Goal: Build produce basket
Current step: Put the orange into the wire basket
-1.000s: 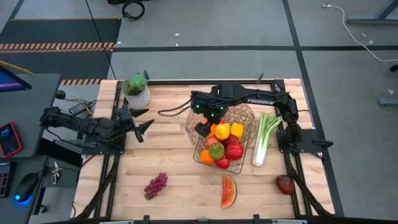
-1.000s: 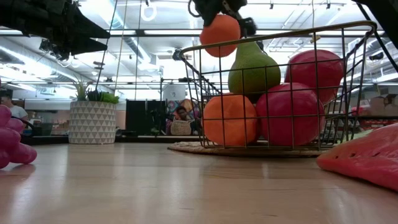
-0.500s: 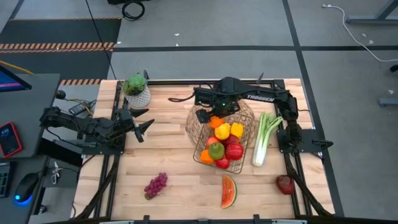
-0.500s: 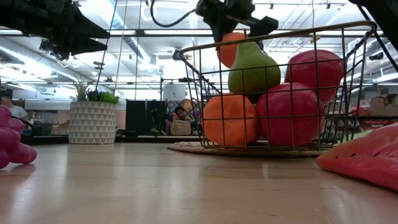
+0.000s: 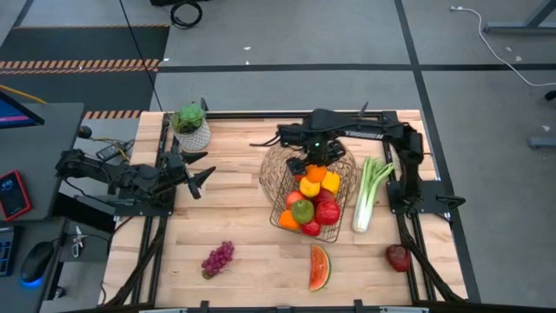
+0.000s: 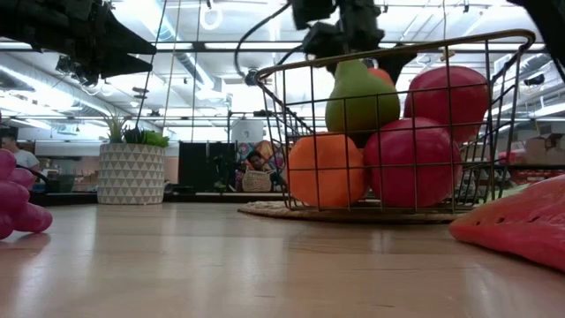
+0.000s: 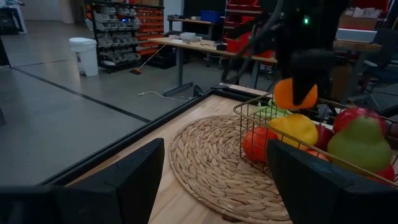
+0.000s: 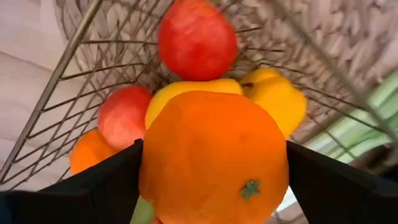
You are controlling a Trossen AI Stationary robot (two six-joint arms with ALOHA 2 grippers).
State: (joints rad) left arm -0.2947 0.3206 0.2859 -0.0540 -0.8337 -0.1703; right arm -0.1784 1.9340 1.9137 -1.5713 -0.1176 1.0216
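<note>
My right gripper [image 5: 314, 168] is shut on an orange [image 8: 214, 158] and holds it over the far part of the wire basket [image 5: 280, 202]. The basket stands on a round woven mat [image 7: 205, 168]. In it lie a green pear [image 5: 301, 209], red apples [image 5: 327, 211], another orange [image 5: 287, 219] and yellow pieces [image 5: 330, 182]. The purple grapes [image 5: 217, 258], watermelon slice [image 5: 320, 267], celery stalk [image 5: 371, 193] and a red apple [image 5: 398, 257] lie on the table. My left gripper [image 5: 196, 174] is open and empty at the table's left. My right gripper pinches the orange between its two fingers [image 8: 102, 186], one on each of two opposite sides [image 8: 155, 168]. The fingers come from above and point down. The orange hangs clear just over the yellow piece [image 7: 292, 127], inside the basket's rim [image 7: 249, 107].
A leafy plant in a white patterned pot [image 5: 191, 126] stands at the far left of the table. Bare wood lies between my left gripper and the basket and along the near edge around the grapes.
My right gripper has carried the orange toward the table's right edge and down, from above the basket's left rim to a place over the fruit inside it. It has stayed shut on the orange.
</note>
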